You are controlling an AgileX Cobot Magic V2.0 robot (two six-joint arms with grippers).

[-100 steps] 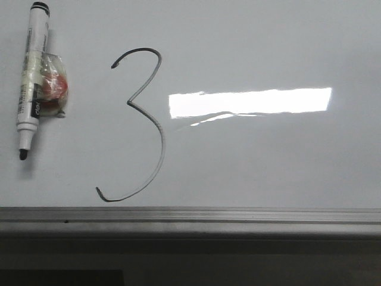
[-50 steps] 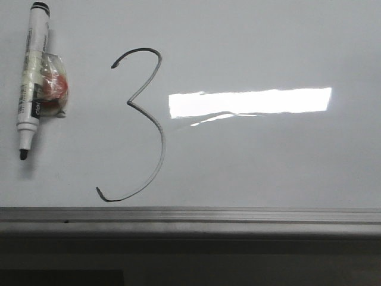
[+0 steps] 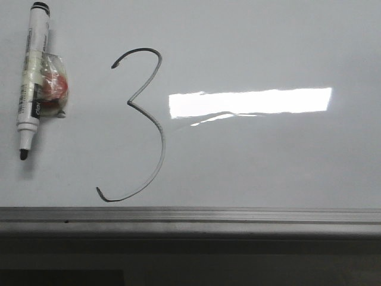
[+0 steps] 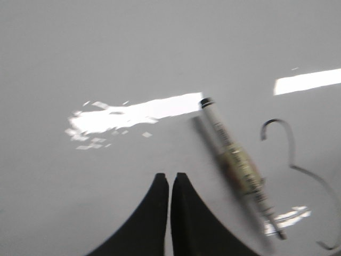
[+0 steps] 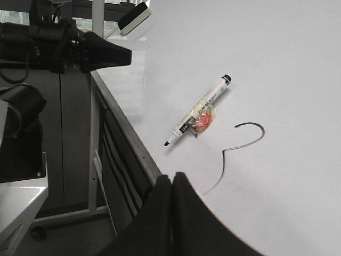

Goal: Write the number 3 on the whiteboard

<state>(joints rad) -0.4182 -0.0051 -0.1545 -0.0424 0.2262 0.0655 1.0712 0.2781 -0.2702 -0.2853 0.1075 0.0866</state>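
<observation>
The glossy pale grey-white whiteboard point(image 3: 268, 161) fills nearly all of the front view, lying flat, with its grey metal frame edge point(image 3: 190, 215) running along the near side. A bright rectangular glare of reflected light point(image 3: 250, 102) sits on the board's surface to the right of centre.

The large, thin, black hand-drawn number 3 point(image 3: 146, 119) stands left of centre on the board — a hooked top, an angular middle point, and a long curved lower tail that ends close to the frame edge. It is complete and lies just left of the glare.

A white-barrelled marker pen with a black uncapped tip point(image 3: 31, 83) lies on the board near its far left corner, well apart from the numeral, tip pointing toward the near edge. A small crumpled red-and-clear wrapping taped to the barrel point(image 3: 53, 86) rests against its right side.

The black left gripper point(image 4: 169, 178) hangs above bare board beside the marker, its two fingers pressed together and holding nothing. The black right gripper point(image 5: 171, 181) hovers over the board's near edge, fingers likewise closed together and empty.
</observation>
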